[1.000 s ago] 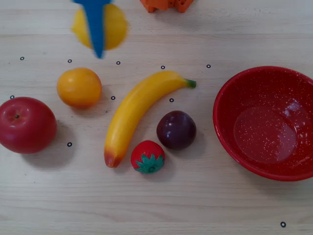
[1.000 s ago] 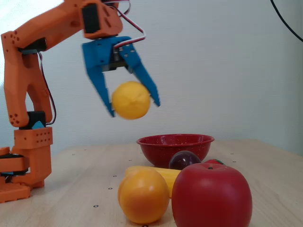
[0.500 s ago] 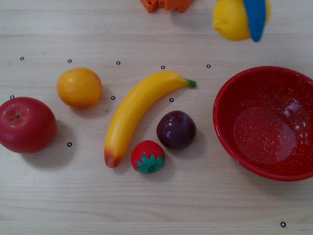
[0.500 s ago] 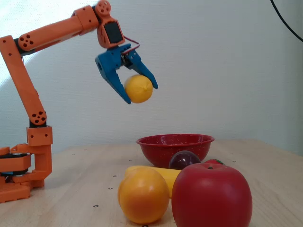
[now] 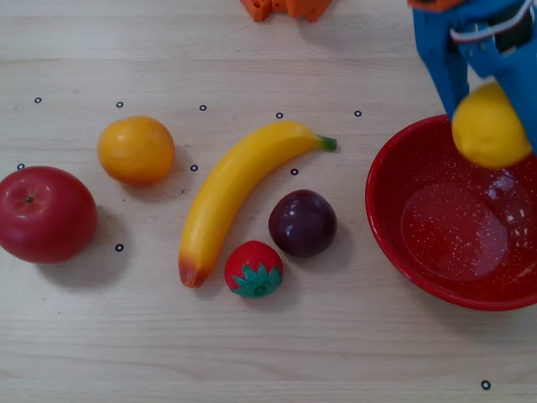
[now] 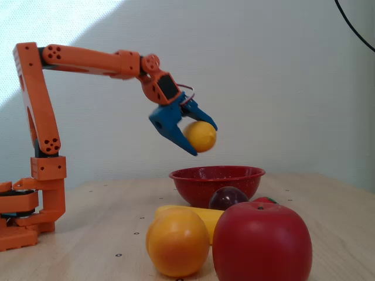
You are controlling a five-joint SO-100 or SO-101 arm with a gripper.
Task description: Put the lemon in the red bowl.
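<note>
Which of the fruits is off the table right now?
Only the lemon: the gripper holds it in the air above the red bowl. The banana, apple, orange, plum and strawberry all rest on the wood.

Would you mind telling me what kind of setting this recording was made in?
Probably a hobby or lab robot test bench: a light wooden table marked with small ring dots, toy-like fruit such as a banana, and an orange arm whose gripper holds a lemon.

There is one small yellow lemon [image 5: 488, 128], one big red speckled bowl [image 5: 394, 243], one long yellow banana [image 5: 231, 189], one round orange fruit [image 5: 135, 149], one big red apple [image 5: 44, 213], one dark purple plum [image 5: 302, 222] and one little red strawberry [image 5: 252, 269].
</note>
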